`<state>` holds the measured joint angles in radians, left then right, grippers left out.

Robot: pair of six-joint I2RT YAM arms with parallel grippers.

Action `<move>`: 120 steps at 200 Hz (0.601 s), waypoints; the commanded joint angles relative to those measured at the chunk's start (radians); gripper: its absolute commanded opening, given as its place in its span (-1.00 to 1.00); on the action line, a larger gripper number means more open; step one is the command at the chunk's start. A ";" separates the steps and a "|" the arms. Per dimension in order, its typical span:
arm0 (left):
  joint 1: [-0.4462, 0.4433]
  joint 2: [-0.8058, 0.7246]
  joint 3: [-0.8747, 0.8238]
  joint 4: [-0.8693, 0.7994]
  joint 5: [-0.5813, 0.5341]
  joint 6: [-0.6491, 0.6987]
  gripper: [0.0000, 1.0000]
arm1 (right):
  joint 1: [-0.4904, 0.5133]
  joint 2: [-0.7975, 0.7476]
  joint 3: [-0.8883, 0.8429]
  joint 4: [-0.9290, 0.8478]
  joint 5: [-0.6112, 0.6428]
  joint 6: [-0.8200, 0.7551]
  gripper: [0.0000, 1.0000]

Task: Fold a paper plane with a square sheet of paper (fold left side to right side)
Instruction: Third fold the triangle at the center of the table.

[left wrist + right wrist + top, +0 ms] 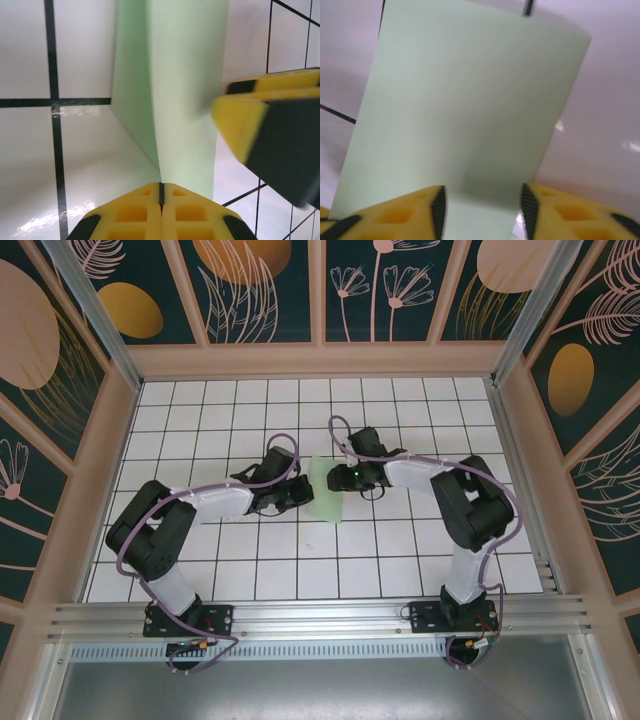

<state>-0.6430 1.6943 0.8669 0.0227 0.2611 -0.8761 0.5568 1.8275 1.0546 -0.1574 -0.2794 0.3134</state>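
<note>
White gridded worktop [200, 570] is lying bare toward the arm bases, giving open room for moving. At mid-worktop the left hand [161, 189] is pinching shut on an edge of the square sheet of paper [185, 75], holding that side raised off the tiles. The paper is looking light, thin and floppy, likely to slip or crumple, so an edge or corner seems the place to hold. Just beside it the right hand [482, 200] is standing open, jaws apart over the sheet's other side. Beyond, more bare tiles are running to the patterned walls [320, 290].
</note>
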 commanded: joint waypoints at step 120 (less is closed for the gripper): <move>-0.040 -0.088 -0.030 0.060 -0.011 -0.133 -0.89 | 0.442 -0.700 -0.655 0.561 0.338 -0.185 0.52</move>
<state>-0.6727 1.6394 0.8551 0.0605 0.2539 -0.9821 0.8768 1.1481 0.4625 0.2203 -0.1085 0.2821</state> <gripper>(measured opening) 0.066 0.758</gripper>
